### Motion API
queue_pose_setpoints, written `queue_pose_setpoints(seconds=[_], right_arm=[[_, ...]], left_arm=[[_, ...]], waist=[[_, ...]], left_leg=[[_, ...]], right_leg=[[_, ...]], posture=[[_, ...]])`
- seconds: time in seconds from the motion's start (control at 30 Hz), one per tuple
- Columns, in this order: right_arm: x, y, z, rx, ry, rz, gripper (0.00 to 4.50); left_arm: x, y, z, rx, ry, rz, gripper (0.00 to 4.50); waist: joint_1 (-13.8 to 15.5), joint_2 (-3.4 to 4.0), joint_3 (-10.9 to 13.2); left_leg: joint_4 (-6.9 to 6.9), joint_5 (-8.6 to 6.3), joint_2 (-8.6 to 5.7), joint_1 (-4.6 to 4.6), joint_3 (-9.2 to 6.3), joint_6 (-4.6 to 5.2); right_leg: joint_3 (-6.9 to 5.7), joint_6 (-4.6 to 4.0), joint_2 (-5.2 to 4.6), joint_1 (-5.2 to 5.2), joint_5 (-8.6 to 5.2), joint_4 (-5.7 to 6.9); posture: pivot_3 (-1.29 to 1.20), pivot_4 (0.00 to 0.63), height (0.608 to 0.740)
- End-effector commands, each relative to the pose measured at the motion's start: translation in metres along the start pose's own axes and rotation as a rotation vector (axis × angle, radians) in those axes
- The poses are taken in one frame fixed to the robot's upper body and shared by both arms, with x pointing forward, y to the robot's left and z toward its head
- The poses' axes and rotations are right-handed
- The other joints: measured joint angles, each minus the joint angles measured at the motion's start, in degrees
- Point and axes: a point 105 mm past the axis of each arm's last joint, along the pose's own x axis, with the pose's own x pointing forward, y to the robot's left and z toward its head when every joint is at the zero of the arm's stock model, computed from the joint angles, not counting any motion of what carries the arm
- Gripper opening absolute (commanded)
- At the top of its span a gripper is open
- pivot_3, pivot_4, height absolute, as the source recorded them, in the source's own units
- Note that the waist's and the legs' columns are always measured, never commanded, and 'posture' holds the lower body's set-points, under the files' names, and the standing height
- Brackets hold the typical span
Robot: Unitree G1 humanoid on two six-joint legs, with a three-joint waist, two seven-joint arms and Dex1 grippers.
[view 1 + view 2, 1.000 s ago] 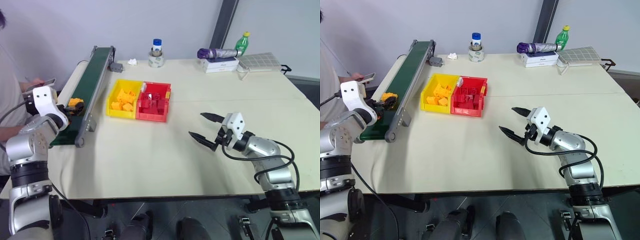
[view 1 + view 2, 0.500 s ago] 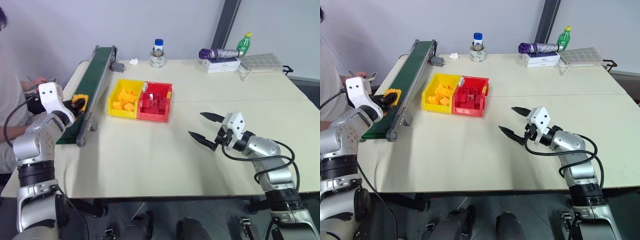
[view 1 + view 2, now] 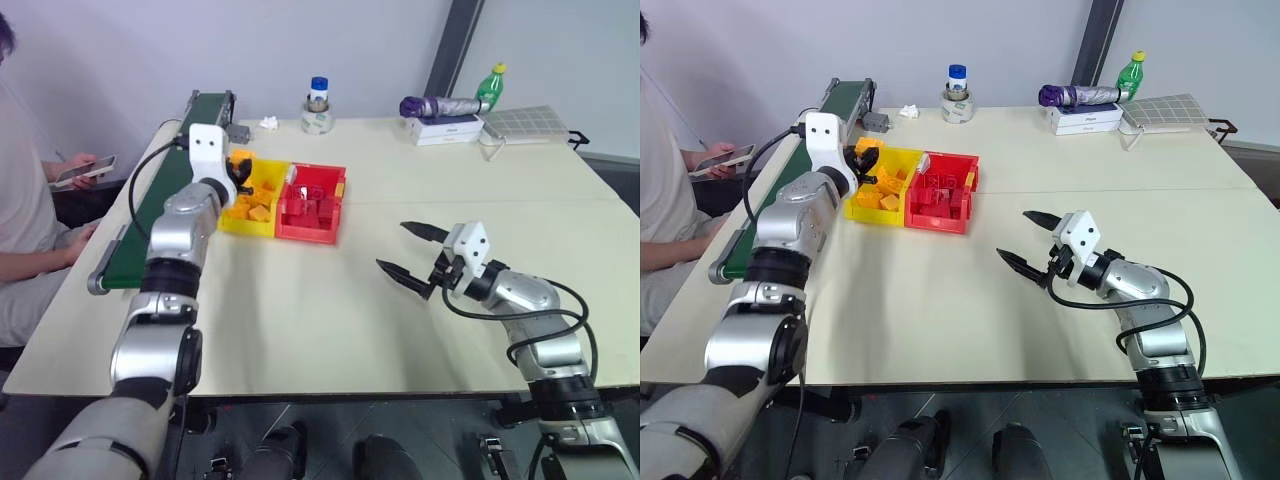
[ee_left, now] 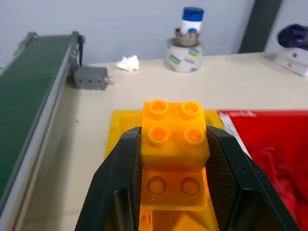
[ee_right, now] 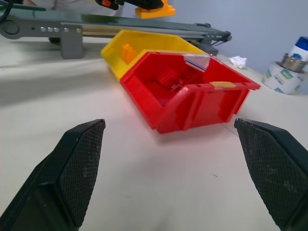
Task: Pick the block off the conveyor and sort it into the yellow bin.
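The yellow-orange studded block (image 4: 175,139) is clamped between the black fingers (image 4: 122,173) of my left gripper (image 3: 240,168), which is shut on it. It hangs in the air over the far left part of the yellow bin (image 3: 245,226), which holds several orange bricks. The dark-green conveyor (image 3: 195,125) runs along the table's left side, with no block visible on its belt. My right gripper (image 3: 395,248) hovers open over the table's right middle, nothing between its fingers.
A red bin (image 3: 305,232) with red bricks joins the yellow bin on its right. A tape roll with a blue-capped bottle (image 3: 316,110), an umbrella, a box and a green bottle (image 3: 487,85) stand at the back. A person with a phone (image 3: 85,168) sits at the left.
My left gripper shut on the block at the conveyor, lifted it and swung right and forward to above the yellow bin. The right arm has not moved.
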Motion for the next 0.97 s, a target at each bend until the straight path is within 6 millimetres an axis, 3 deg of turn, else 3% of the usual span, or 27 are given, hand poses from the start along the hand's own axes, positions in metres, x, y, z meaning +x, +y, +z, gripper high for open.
queue_pose_setpoints(seconds=[0.03,0.2,0.23,0.43,0.57,0.7,0.77,0.97], right_arm=[[-0.002,-0.002,0.017,-0.044,-0.045,-0.012,4.50],[-0.002,-0.001,0.017,-0.044,-0.044,-0.017,4.50],[-0.003,-0.001,0.017,-0.044,-0.043,-0.017,4.50],[-0.004,-0.002,0.016,-0.043,-0.041,-0.020,4.50],[-0.006,-0.004,0.013,-0.039,-0.035,-0.019,4.50],[-0.008,-0.005,0.010,-0.037,-0.021,0.002,4.50],[-0.011,-0.007,0.007,-0.041,-0.006,0.016,4.50],[-0.012,-0.012,0.006,-0.044,-0.001,0.021,4.50]], left_arm=[[0.006,0.000,0.013,-0.034,-0.053,0.003,1.76],[0.008,-0.011,0.024,-0.050,-0.098,-0.052,4.21],[0.006,-0.010,0.024,-0.032,-0.108,-0.059,4.42],[-0.029,-0.010,0.040,-0.005,-0.196,-0.211,4.42],[-0.095,-0.011,0.053,0.059,-0.236,-0.362,4.42],[-0.152,-0.006,0.040,0.084,-0.149,-0.492,4.42],[-0.173,0.002,0.028,0.100,-0.087,-0.527,4.42],[-0.204,0.053,0.012,0.080,0.024,-0.423,4.42]], waist=[[0.02,0.00,0.00],[0.13,-0.02,0.01],[0.14,-0.02,0.01],[-0.61,-0.02,0.01],[-1.86,0.00,0.01],[-2.05,0.08,-0.01],[-1.58,0.09,-0.02],[-0.63,0.09,-0.02]], left_leg=[[0.01,0.00,0.00,0.00,0.00,0.00],[0.08,0.00,-0.03,-0.01,0.00,0.01],[0.08,0.00,-0.03,-0.01,0.00,0.01],[0.07,0.00,-0.03,0.00,0.01,0.01],[0.01,0.01,0.01,0.00,0.02,0.02],[-0.03,0.01,0.05,0.08,0.01,0.01],[-0.01,-0.07,0.06,0.16,0.01,-0.10],[-0.01,-0.09,0.09,0.17,0.00,-0.11]], right_leg=[[0.00,0.00,0.00,0.01,0.00,0.00],[0.00,0.07,-0.01,0.05,0.04,0.00],[0.00,0.07,-0.01,0.05,0.04,0.00],[0.03,0.07,-0.01,0.04,0.04,0.01],[0.09,0.05,0.00,-0.05,0.04,0.04],[0.09,0.01,0.02,-0.02,0.03,0.10],[0.08,-0.05,0.02,0.06,0.04,0.09],[0.06,-0.43,0.00,-0.06,-0.11,-0.01]], posture=[[0.00,0.150,0.740],[0.00,0.150,0.740],[0.00,0.150,0.740],[0.00,0.150,0.740],[0.00,0.150,0.740],[0.00,0.150,0.740],[0.00,0.150,0.740],[0.00,0.150,0.740]])
